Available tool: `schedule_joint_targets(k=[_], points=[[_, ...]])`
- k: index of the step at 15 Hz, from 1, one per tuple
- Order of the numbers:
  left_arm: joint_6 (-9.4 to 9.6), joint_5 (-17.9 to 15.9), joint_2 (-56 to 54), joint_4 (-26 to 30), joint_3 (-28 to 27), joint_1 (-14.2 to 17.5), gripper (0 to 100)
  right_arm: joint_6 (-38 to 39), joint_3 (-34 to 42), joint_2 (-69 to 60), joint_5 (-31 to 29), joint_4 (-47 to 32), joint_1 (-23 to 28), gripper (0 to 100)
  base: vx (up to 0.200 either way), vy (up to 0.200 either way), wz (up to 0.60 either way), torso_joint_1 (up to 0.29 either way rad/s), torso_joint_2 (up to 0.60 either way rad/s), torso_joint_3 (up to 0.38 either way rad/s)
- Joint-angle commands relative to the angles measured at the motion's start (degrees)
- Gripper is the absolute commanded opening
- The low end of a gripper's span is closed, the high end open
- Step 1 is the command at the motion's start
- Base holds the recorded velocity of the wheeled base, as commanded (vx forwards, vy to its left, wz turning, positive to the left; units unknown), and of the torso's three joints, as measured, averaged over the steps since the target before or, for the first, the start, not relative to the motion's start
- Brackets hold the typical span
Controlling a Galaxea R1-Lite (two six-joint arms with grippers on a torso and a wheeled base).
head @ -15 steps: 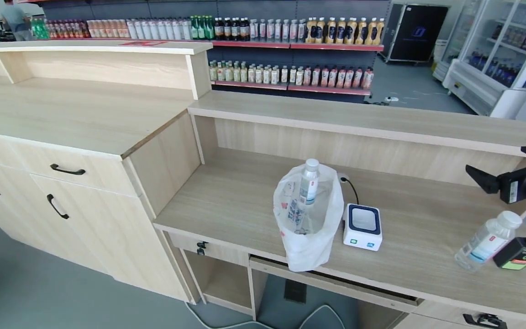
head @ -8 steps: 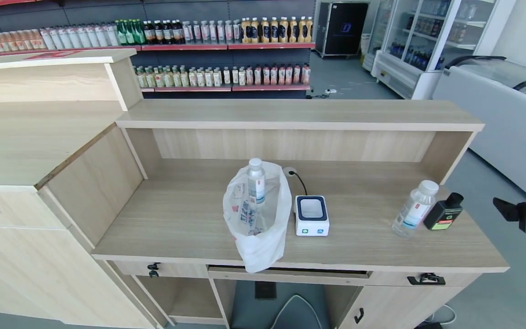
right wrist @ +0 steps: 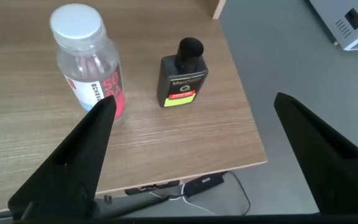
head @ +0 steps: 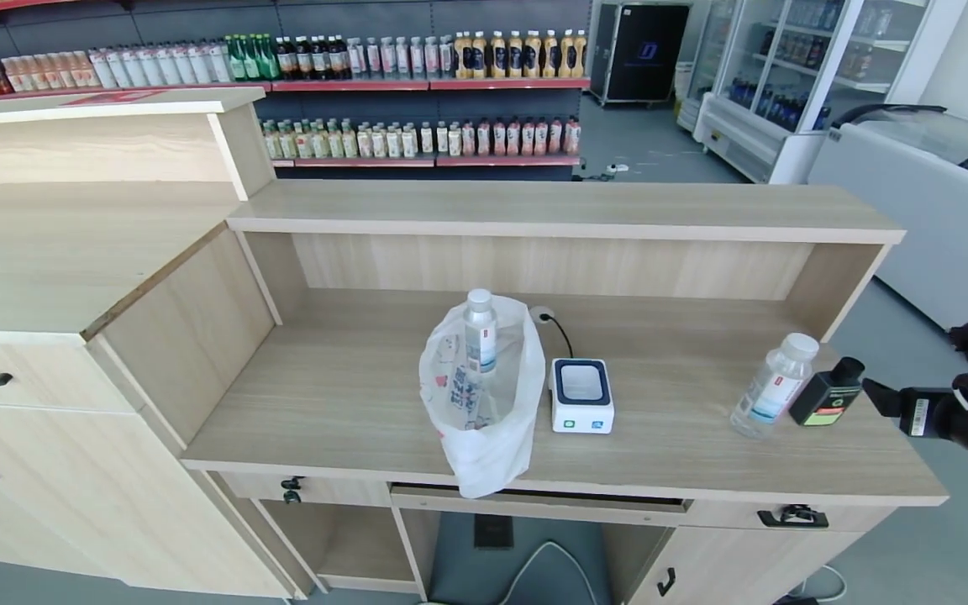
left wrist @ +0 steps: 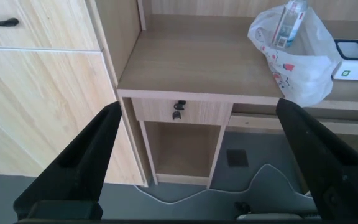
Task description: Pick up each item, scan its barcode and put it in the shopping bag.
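Observation:
A white plastic shopping bag (head: 480, 412) stands open on the wooden counter (head: 349, 395), with a clear bottle (head: 480, 336) upright inside it. Right of the bag sits the white barcode scanner (head: 582, 395). Near the counter's right end stand a clear white-capped bottle (head: 772, 386) and a small black bottle (head: 826, 393). My right gripper (head: 887, 397) hovers open just off the counter's right edge, close to the black bottle (right wrist: 182, 78) and apart from it. My left gripper (left wrist: 197, 168) hangs open and holds nothing, high in front of the counter's left part.
A raised back ledge (head: 568, 210) and side walls enclose the counter's work area. A taller cabinet (head: 72, 252) adjoins it on the left. The scanner's cable (head: 558, 332) runs to the back. Drink shelves (head: 417, 76) and fridges (head: 786, 84) stand behind.
The head camera has swung, so the counter now sits centred in its view. My right gripper has come in closer to the black bottle at the counter's right end.

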State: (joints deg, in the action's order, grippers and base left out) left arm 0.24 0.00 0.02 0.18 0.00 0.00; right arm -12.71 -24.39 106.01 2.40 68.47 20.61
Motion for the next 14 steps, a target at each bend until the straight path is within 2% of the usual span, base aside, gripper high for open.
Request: schedule_joint_targets(k=[1,3,12,14], points=[[0.02,0.0,0.0,0.0,0.0,0.0,100,-0.6,0.0,4.9,0.7,0.9,0.1,100,0.0,0.0,0.0,0.0,0.0,0.0],[0.02,0.0,0.0,0.0,0.0,0.0,100,-1.7,-0.3,6.2,3.4,1.0,0.1,100,0.0,0.0,0.0,0.0,0.0,0.0],[0.02,0.0,0.0,0.0,0.0,0.0,100,-6.6,-2.0,16.1,3.8,11.6,-1.1,100,0.0,0.0,0.0,0.0,0.0,0.0],[0.02,0.0,0.0,0.0,0.0,0.0,100,-6.6,-2.3,18.0,5.5,13.6,-2.0,100,0.0,0.0,0.0,0.0,0.0,0.0]])
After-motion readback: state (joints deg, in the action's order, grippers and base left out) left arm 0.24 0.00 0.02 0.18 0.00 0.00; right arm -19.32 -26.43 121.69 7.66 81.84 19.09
